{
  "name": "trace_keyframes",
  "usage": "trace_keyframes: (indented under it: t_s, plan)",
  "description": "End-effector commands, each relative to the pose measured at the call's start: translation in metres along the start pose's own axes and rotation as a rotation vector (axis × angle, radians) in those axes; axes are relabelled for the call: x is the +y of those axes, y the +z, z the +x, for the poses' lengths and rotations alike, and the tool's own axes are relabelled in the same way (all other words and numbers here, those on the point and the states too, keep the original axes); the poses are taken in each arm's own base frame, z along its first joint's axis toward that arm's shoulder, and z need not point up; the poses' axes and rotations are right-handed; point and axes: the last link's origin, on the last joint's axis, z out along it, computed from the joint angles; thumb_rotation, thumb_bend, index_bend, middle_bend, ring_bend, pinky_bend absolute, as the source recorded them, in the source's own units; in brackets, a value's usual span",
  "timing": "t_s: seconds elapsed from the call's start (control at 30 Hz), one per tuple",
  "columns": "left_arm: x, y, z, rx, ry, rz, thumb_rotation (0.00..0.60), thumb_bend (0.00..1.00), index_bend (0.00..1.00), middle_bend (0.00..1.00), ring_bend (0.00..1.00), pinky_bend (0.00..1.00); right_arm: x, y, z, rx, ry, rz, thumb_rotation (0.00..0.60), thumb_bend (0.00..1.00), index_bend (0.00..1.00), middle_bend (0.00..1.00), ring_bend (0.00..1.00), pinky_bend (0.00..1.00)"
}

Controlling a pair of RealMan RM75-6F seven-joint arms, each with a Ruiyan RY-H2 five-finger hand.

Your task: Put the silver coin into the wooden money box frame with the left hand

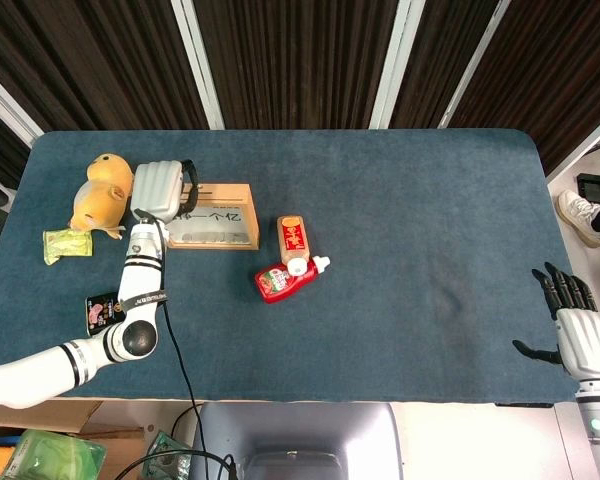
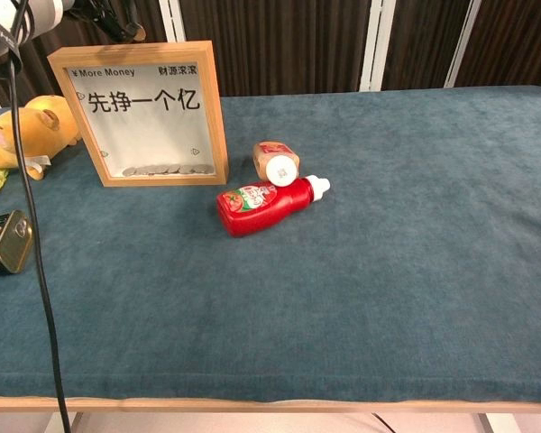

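The wooden money box frame [image 1: 215, 216] [image 2: 144, 113] stands upright at the table's back left, with several silver coins [image 2: 158, 169] piled behind its glass. My left hand [image 1: 160, 188] [image 2: 36, 11] hovers over the frame's top left end, back of the hand up and dark fingers [image 1: 188, 173] curled down toward the top edge. Whether a silver coin sits between those fingers is hidden in both views. Past the table's front right corner, my right hand [image 1: 575, 325] hangs with fingers spread and nothing in it.
A red ketchup bottle [image 1: 285, 280] [image 2: 261, 206] and a tan bottle [image 1: 293, 240] [image 2: 276, 161] lie right of the frame. A yellow plush toy [image 1: 100, 195] [image 2: 27, 135], a green packet [image 1: 65, 243] and a tin can [image 1: 102, 310] [image 2: 4, 242] sit at the left. A black cable [image 2: 32, 271] hangs from my left arm.
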Motion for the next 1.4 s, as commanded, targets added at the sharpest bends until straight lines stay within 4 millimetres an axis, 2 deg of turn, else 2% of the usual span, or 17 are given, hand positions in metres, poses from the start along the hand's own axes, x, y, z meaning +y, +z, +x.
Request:
trace_keyframes:
  t_s: [0.03,0.8,0.87,1.07,1.4]
  plan:
    - [-0.0005,0.0002,0.0003,-0.007,0.003,0.0,0.6,0.44,0.66,1.0,1.0,1.0,0.0,-0.0001,0.0,0.0,0.0,0.0,0.6,0.16,0.0,0.0,0.0,0.0]
    - [-0.004,-0.0009,-0.0035,-0.051,0.036,0.006,0.6,0.44,0.65,1.0,1.0,1.0,0.0,-0.0007,0.0,-0.001,0.002,0.004,0.6,0.16,0.0,0.0,0.0,0.0]
    - [-0.0042,-0.0006,-0.004,-0.051,0.037,0.008,0.6,0.44,0.62,1.0,1.0,1.0,-0.0002,-0.0008,0.0,-0.001,0.001,0.004,0.6,0.16,0.0,0.0,0.0,0.0]
    - [-0.0041,-0.0006,-0.0025,-0.038,0.032,0.003,0.6,0.42,0.42,1.0,1.0,1.0,0.0,-0.0005,-0.0001,-0.003,0.001,0.004,0.6,0.16,0.0,0.0,0.0,0.0]
    - [-0.0022,-0.0065,0.0034,-0.011,0.022,-0.017,0.6,0.41,0.36,1.0,1.0,1.0,0.0003,-0.0011,0.0013,0.002,0.004,0.003,0.6,0.16,0.0,0.0,0.0,0.0]
